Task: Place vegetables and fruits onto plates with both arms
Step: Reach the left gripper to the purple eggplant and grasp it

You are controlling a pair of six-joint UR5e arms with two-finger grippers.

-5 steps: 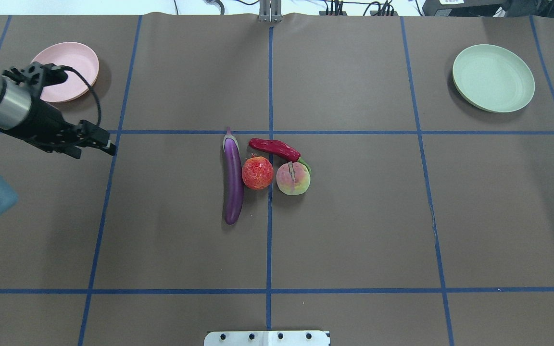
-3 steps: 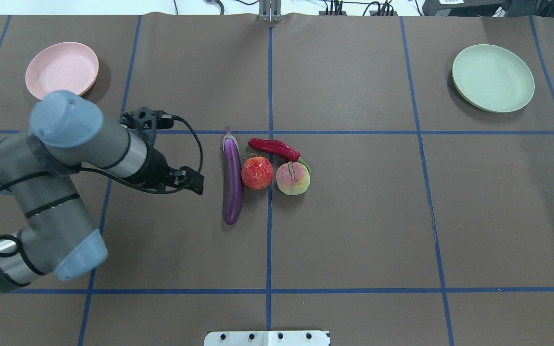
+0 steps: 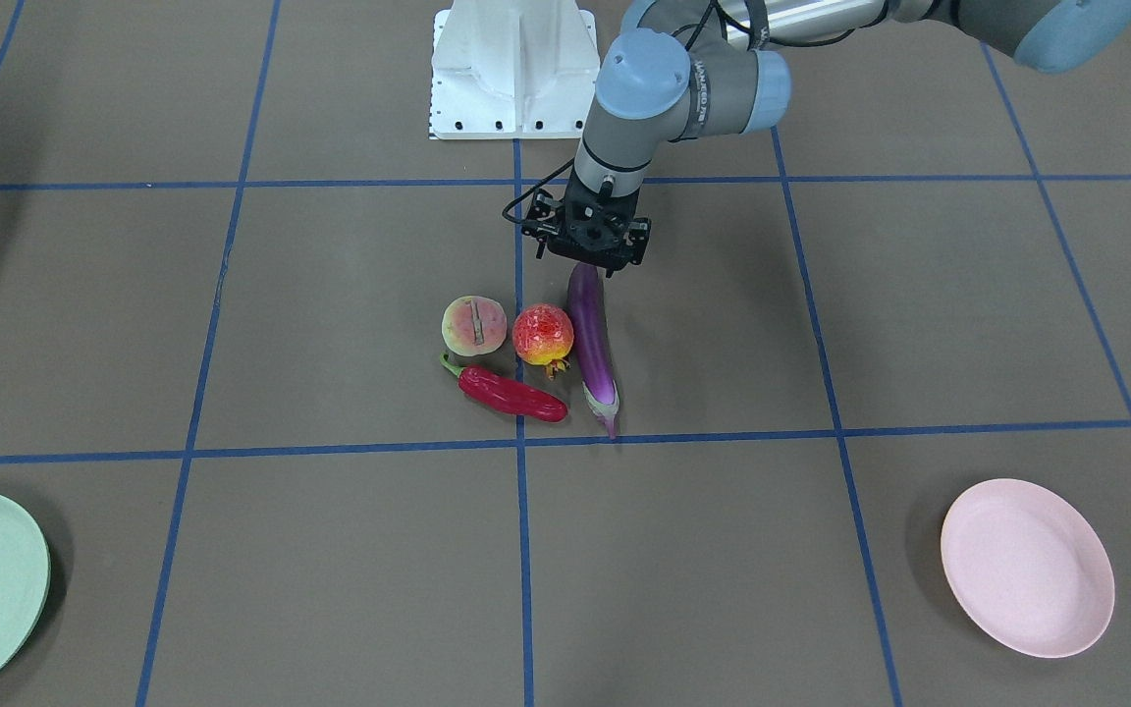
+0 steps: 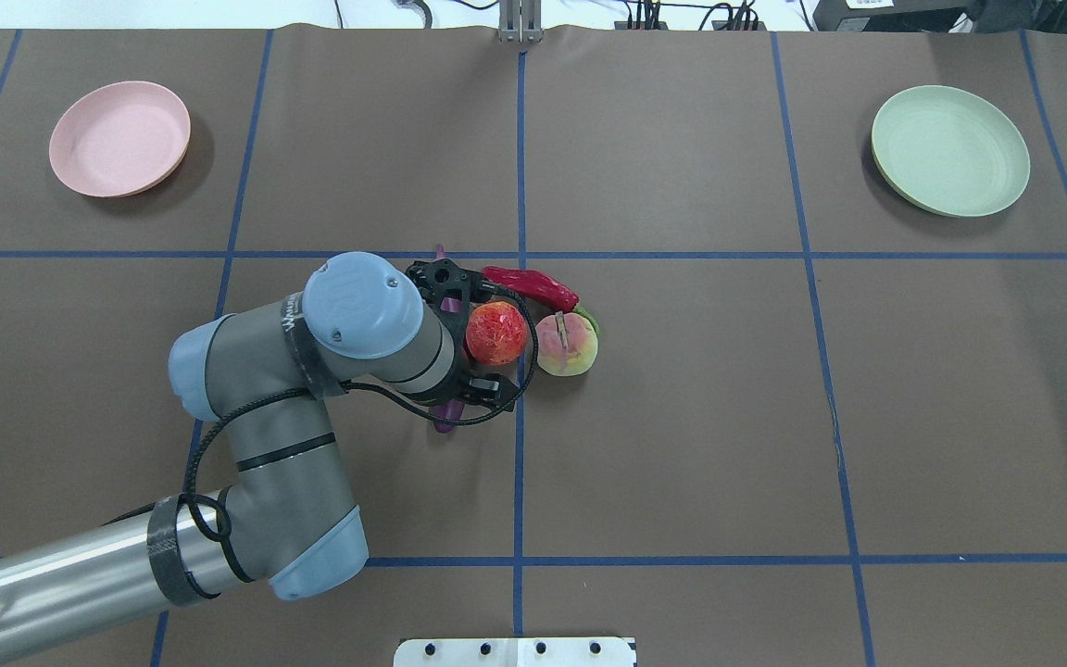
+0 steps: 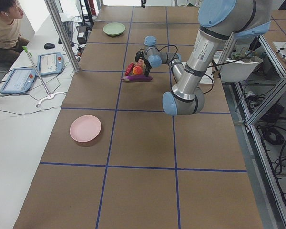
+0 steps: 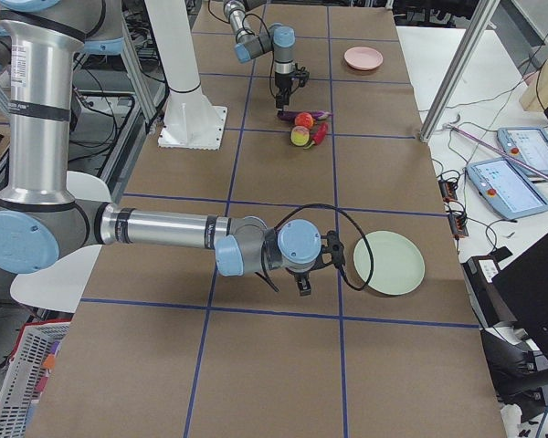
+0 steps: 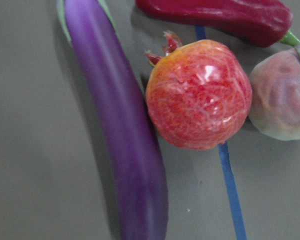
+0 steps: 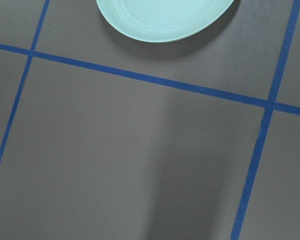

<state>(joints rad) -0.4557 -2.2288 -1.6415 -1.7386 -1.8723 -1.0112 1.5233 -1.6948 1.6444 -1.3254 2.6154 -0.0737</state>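
A purple eggplant (image 3: 593, 339), a pomegranate (image 3: 543, 334), a peach (image 3: 473, 325) and a red chili (image 3: 511, 395) lie bunched at mid-table. My left gripper (image 3: 587, 263) hangs open, pointing down over the eggplant's rounded end nearest the robot. In the overhead view the arm covers most of the eggplant (image 4: 442, 424). The left wrist view shows eggplant (image 7: 125, 140) and pomegranate (image 7: 199, 95) close below, with no fingers in it. The pink plate (image 4: 119, 138) and green plate (image 4: 950, 150) sit bare at the far corners. My right gripper (image 6: 303, 285) hovers beside the green plate (image 6: 388, 262); it is open.
The white base block (image 3: 511, 69) stands at the robot's edge of the table. Blue tape lines cross the brown surface. A person (image 5: 5, 24) sits at a side bench with tablets (image 5: 19, 78) and cables.
My left arm swung from beside the pink plate toward the centre and now hangs over the eggplant. The produce and plates have not moved.
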